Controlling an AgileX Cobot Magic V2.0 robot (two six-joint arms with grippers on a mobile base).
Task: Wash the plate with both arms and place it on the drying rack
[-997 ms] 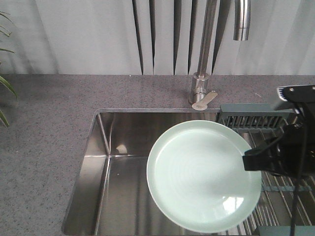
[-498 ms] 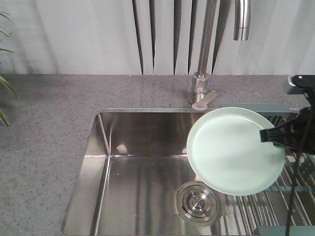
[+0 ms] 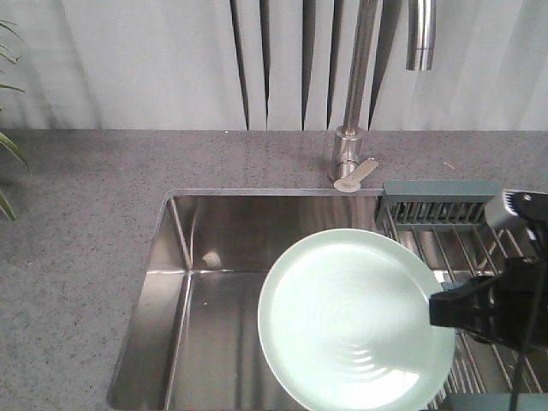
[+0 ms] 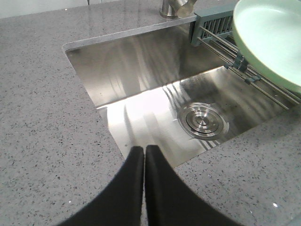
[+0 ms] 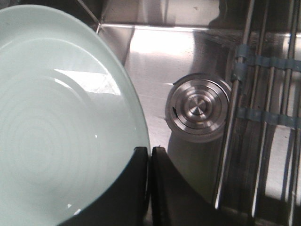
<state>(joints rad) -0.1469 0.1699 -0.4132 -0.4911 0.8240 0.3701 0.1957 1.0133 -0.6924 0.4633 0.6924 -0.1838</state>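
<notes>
The pale mint-green plate (image 3: 355, 317) hangs face-up over the right half of the sink, held flat by its right rim. My right gripper (image 3: 437, 310) is shut on that rim; in the right wrist view its black fingers (image 5: 149, 149) pinch the plate's edge (image 5: 56, 117). The left gripper (image 4: 144, 148) is shut with nothing in it, above the speckled counter at the sink's edge, far from the plate (image 4: 273, 37). The drying rack (image 3: 438, 205) with its grey-green caddy and steel rods spans the sink's right side, partly under the plate.
A steel sink (image 3: 214, 282) is set in a grey speckled counter (image 3: 86, 223). The round drain (image 4: 202, 121) lies below the plate. A tall faucet (image 3: 355, 103) stands behind the sink. Plant leaves (image 3: 8, 150) show at the far left.
Half a second ago the plate was up and to the right, over the rack. It has swung back down and left over the sink, and hides the drain in the front view.
</notes>
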